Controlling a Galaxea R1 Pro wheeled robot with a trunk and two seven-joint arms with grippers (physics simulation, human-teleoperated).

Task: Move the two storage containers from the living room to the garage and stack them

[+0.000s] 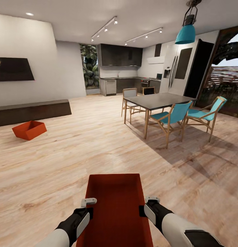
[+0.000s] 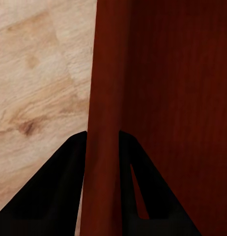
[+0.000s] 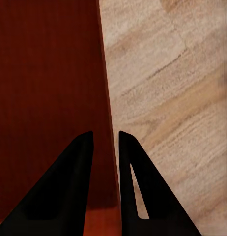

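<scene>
The head view shows the long tray (image 1: 115, 209) at the bottom centre of the frame, held between both arms above the wood floor (image 1: 64, 161). The left gripper (image 1: 88, 202) sits at the tray's left wall and the right gripper (image 1: 150, 201) at its right wall. The deeper box (image 1: 29, 130) lies on the floor at the middle left of the frame, just before a long dark cabinet (image 1: 33, 111) and well apart from the tray.

What the head view cannot tell, the wrist views do. In the left wrist view the two dark fingers (image 2: 54, 191) stand one on each side of the tray's wall (image 2: 101, 123), clamped on it. In the right wrist view the fingers (image 3: 69, 187) also stand on both sides of the thin wall (image 3: 106, 123), one inside the tray and one outside, and they grip it. Both wrist views show light planks beside the red wall (the grain is clear there).

The room is open and bright. A TV (image 1: 12, 68) hangs on the white wall at upper left. A dark tabletop (image 1: 160, 100) with teal chairs (image 1: 172, 118) stands at middle right, a teal lamp (image 1: 185, 32) hangs at the upper right, and a dark kitchen (image 1: 122, 68) is at the back.
</scene>
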